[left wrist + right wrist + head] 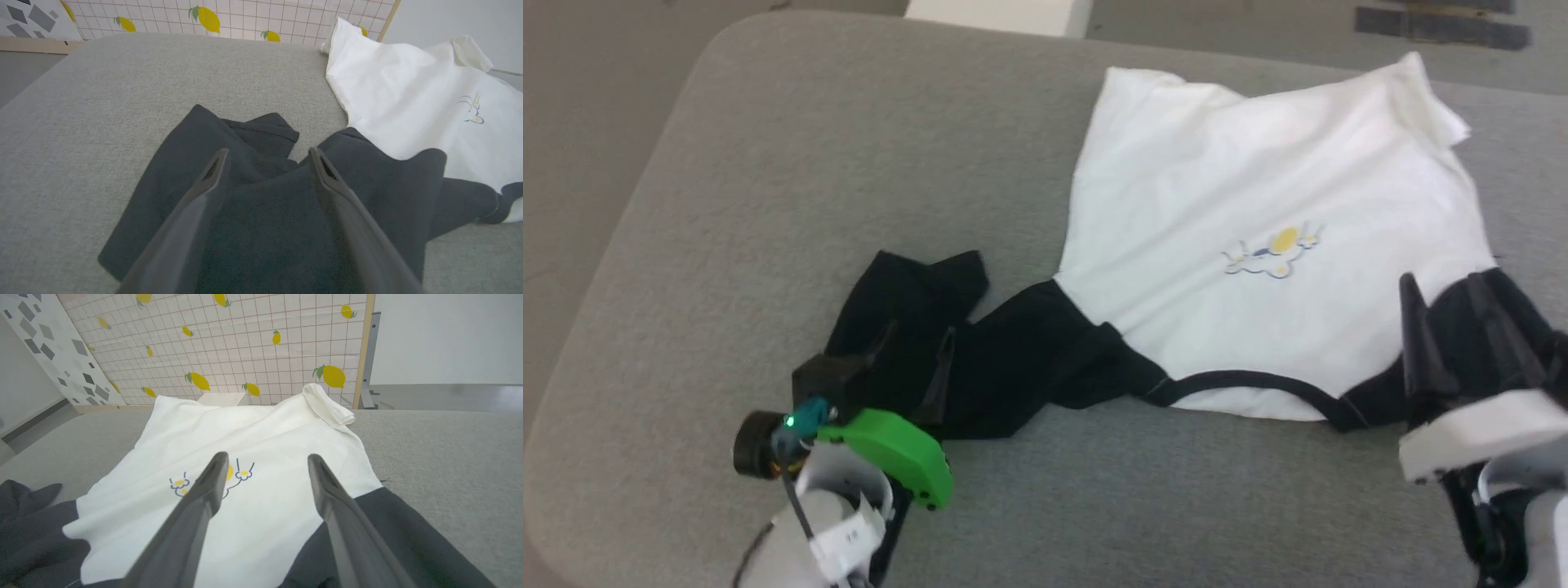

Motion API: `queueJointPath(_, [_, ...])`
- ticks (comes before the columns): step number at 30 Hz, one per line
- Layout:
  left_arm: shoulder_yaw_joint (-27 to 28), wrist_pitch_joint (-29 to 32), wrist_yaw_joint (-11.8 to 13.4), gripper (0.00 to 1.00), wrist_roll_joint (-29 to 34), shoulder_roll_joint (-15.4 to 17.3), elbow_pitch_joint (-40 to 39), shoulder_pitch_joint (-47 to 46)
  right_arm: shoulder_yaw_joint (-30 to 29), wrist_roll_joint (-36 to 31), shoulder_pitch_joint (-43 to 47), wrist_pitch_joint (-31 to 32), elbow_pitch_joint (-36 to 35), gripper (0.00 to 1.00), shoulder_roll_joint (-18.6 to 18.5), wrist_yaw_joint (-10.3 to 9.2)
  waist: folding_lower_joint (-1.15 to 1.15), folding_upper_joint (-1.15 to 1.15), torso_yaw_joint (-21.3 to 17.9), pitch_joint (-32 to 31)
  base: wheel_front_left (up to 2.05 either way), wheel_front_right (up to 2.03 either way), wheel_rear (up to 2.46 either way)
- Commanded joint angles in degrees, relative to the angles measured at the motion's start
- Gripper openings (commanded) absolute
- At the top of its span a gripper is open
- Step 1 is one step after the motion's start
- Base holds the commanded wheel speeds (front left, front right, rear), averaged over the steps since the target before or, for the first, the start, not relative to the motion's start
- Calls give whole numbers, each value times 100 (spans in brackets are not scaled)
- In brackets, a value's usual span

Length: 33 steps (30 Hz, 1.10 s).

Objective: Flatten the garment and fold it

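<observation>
On the grey table (849,147) we see the shirt (1258,188) lying front up, collar toward the robot and hem toward the far edge. It sits on the right half of the top. The white body is mostly spread but creased, and the far right hem corner (1437,106) is turned over on itself. The print (1274,249), yellow and blue, shows approx. mid-chest. The black collar band (1241,380) curves along the near edge.

The left sleeve (915,302) trails off toward the robot's left – bunched and twisted, with its cuff end folded back. The left gripper (916,333) is right over that black cloth. In the left wrist view the left gripper (268,151) has its fingers (212,171) spread wide, nothing pinched between them. We can't tell whether the tips touch the sleeve or hang just above it. A green cover (890,449) sits on that wrist.

The right gripper (1441,286) is over the right sleeve (1372,392), at the shirt's near right corner. In the right wrist view the right gripper (267,455) is also spread, fingers (327,486) apart w/ only cloth behind them – white chest ahead, black sleeve below and to the right. No fabric is gripped there as far as we can see.

Past the table, both wrist views show a tiled wall (245,343) w/ a lemon pattern.
</observation>
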Motion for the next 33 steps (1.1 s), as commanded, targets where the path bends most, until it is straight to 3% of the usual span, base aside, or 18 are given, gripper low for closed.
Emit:
queueJointPath(1, [-11, 319, 18, 100, 54, 145, 50, -226, 48, -48, 156, -41, -172, 100, 71, -9, 1, 0, -634, -94, 0, 0, 0])
queueJointPath(6, [-98, 1814, -116, 100, 217, 831, 251, -652, 336, -36, 443, 39, -493, 100, 241, -9, 1, 0, -1031, 134, 0, 0, 0])
queueJointPath(11, [-210, 3246, -350, 100, -5, 1507, 268, -890, 552, 62, 320, -17, -564, 100, 291, -9, 1, 0, -1341, 354, 0, 0, 0])
queueJointPath(18, [-313, 4693, -430, 100, -705, 2038, -251, -652, 636, 84, 188, -129, -575, 100, 317, -9, 1, 0, -1553, 572, 0, 0, 0])
queueJointPath(19, [-291, 4826, -421, 42, -721, 2127, -317, -609, 636, 83, 181, -144, -564, 100, 319, -9, 1, 0, -1566, 593, 0, 0, 0])
queueJointPath(20, [-280, 4924, -419, 0, -739, 2187, -363, -578, 637, 81, 175, -157, -555, 100, 321, -9, 1, 0, -1574, 610, 0, 0, 0])
queueJointPath(23, [-202, 4985, -396, 0, -751, 2339, -556, -561, 649, 124, 141, -189, -526, 100, 328, -9, 1, 0, -1601, 672, 0, 0, 0])
queueJointPath(33, [191, 3641, -269, 0, 9, 2927, -455, -1515, 746, 145, -72, -215, -564, 100, 337, -9, 1, 0, -1616, 909, 0, 0, 0])
